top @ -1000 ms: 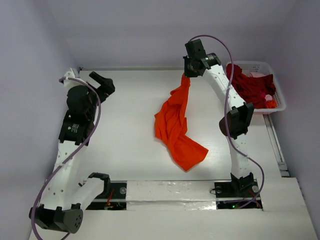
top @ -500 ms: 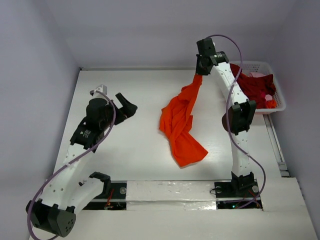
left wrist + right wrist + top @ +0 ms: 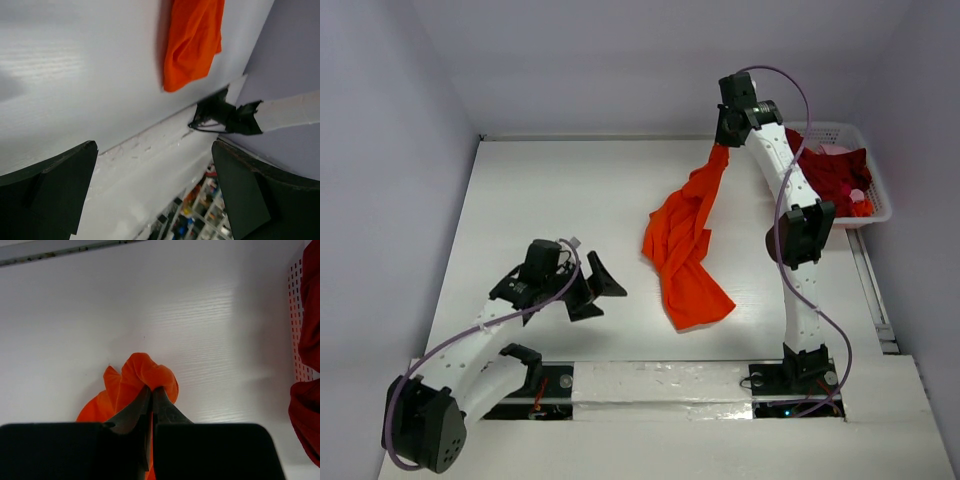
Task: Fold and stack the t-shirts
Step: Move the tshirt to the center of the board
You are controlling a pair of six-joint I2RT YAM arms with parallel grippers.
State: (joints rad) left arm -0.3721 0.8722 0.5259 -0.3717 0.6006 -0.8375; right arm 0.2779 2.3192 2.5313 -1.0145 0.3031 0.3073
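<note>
**Right hand:** The right hand (image 3: 723,143) is closed on a bunched fold of the orange t-shirt (image 3: 685,240) and is raised over the far side of the worktop (image 3: 560,200), just left of the basket (image 3: 881,196). In the right wrist view the two fingers (image 3: 131,415) are pressed together, with a knot of orange cloth pinched at their tips.

**Orange t-shirt:** It hangs from that grip as a twisted strip slanting down toward the near left. Its lower part lies crumpled on the middle of the worktop and ends in a flatter flap toward the near edge.

**Left hand:** The left hand (image 3: 598,295) is spread wide and holds nothing. It hovers over the near-left part of the worktop, apart from the shirt, with its jaws pointing toward the shirt's lower end. Its wrist view shows the orange flap ahead, close to the worktop's near edge.

**Basket:** The white lattice basket stands at the far right corner. It holds heaped dark red t-shirts (image 3: 825,175), and a pinkish t-shirt (image 3: 835,150) shows at its far side.
</note>
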